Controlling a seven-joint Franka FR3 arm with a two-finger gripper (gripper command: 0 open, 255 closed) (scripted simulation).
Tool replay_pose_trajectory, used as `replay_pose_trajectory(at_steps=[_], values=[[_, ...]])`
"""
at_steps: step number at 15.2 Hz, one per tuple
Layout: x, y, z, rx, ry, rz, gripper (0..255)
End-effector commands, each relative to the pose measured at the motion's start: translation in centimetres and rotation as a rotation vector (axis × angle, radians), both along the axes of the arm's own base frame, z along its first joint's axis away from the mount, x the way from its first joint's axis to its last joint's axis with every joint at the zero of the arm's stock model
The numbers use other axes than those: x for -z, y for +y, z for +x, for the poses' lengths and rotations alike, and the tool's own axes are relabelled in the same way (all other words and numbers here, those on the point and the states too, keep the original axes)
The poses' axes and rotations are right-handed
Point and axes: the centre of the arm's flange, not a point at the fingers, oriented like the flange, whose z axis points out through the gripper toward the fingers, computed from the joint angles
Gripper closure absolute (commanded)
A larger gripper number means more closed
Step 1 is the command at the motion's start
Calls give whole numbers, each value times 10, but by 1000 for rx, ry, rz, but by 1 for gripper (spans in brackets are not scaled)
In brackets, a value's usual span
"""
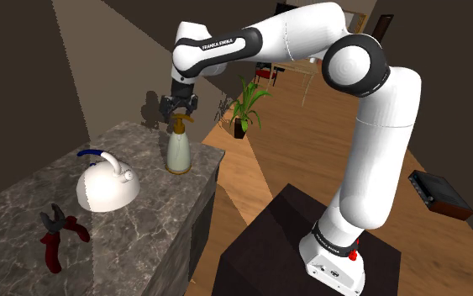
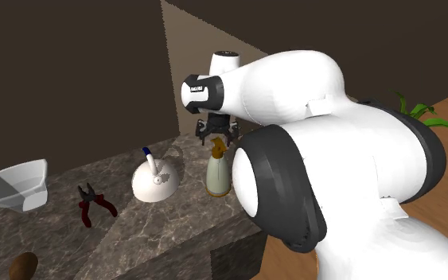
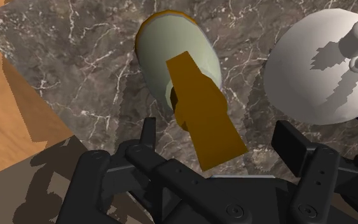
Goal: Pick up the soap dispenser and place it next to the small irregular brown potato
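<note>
We see the soap bottle (image 1: 177, 151) standing upright on the marble counter (image 1: 155, 223), near its edge beside the wooden floor (image 1: 293, 160). It has a pale body and a golden-brown pump. The gripper (image 1: 179, 112) hangs directly at the bottle's twelve o'clock. Its fingers (image 3: 149, 133) stand apart on either side of the pump head without clasping it.

In the shoulder view, a white kettle (image 1: 107, 187) sits near the bottle at eight o'clock. Red-handled pliers (image 1: 58, 235) lie at the kettle's seven o'clock. In the second exterior view, a white tray (image 2: 15, 187) rests at nine o'clock, well apart from the bottle. The brown potato (image 2: 25, 266) lies farther round, at eight o'clock.
</note>
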Motion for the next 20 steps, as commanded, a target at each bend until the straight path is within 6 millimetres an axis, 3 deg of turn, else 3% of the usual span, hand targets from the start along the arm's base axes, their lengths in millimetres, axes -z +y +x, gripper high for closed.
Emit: replay_pose_trajectory(at_steps=[1,6,7,16,20], values=[[2,0,0,0,-1,0,0],[2,0,0,0,0,0,0],[2,0,0,0,0,0,255],[2,0,0,0,-1,0,255],[-19,0,0,0,-1,0,255]])
